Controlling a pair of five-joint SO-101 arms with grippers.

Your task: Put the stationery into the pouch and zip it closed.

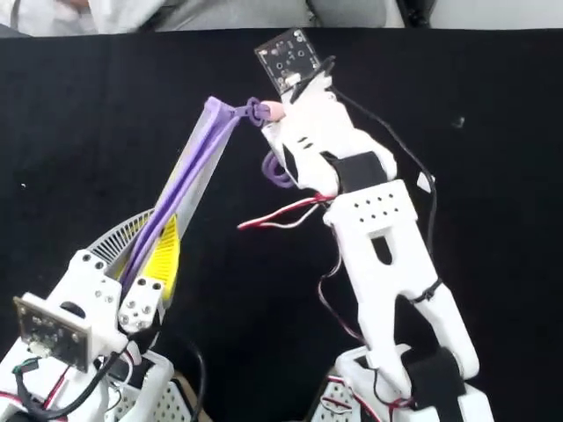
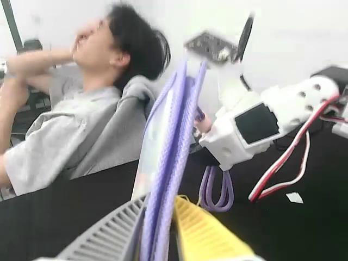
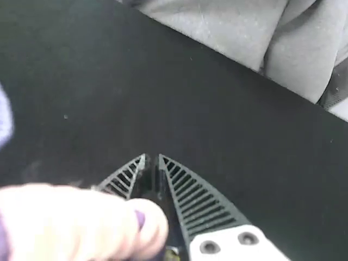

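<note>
While left gripper (image 1: 146, 248) clamps pouch (image 1: 199, 163) — right gripper (image 3: 153, 162) seemingly pinches pull (image 1: 264, 112).

Pouch (image 1: 189, 180): one, purple. Zip pull (image 1: 253, 111): one. Pink tag (image 1: 274, 111): one. Purple cord loop (image 1: 278, 174): one. Robot arms: two, left arm (image 1: 88, 303), right arm (image 1: 387, 255). Grippers: two, left gripper (image 1: 145, 251), right gripper (image 3: 151, 159). Black table (image 1: 88, 114): one.
</note>
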